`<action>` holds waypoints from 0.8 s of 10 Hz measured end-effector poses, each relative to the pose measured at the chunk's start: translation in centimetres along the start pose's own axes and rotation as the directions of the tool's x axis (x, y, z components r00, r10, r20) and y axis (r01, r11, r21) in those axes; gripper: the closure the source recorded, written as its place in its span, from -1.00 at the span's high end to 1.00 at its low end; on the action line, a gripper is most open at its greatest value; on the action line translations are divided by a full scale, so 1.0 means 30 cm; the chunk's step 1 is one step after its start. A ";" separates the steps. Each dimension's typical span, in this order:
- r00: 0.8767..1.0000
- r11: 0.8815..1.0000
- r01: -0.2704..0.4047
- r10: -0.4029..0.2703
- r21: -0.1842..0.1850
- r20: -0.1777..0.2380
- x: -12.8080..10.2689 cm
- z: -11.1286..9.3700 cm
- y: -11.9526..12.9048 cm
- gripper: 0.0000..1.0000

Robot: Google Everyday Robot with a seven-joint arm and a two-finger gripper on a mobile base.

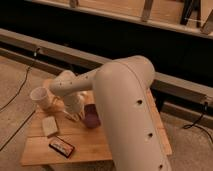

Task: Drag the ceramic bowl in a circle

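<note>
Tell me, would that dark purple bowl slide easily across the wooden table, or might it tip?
Probably slides, but can tip: the ceramic bowl looks glossy and the wooden table looks smooth. It seems low and wide, yet it has tipped up now, and it may be heavy for its size. The end effector, shut, is at its rim, toward the white cup.
</note>
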 end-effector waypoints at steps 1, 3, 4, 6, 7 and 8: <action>0.999 0.999 0.032 -0.032 0.020 0.011 -0.044 -0.021 0.016 -1.00; 0.995 0.994 0.092 -0.093 0.054 0.030 -0.146 -0.068 0.058 -1.00; 0.992 0.990 0.118 -0.121 0.073 0.043 -0.205 -0.096 0.075 -1.00; 0.985 0.982 0.148 -0.157 0.115 0.070 -0.324 -0.156 0.069 -1.00; 0.982 0.978 0.154 -0.167 0.140 0.084 -0.381 -0.188 0.048 -1.00; 0.981 0.975 0.152 -0.169 0.162 0.095 -0.425 -0.215 0.019 -1.00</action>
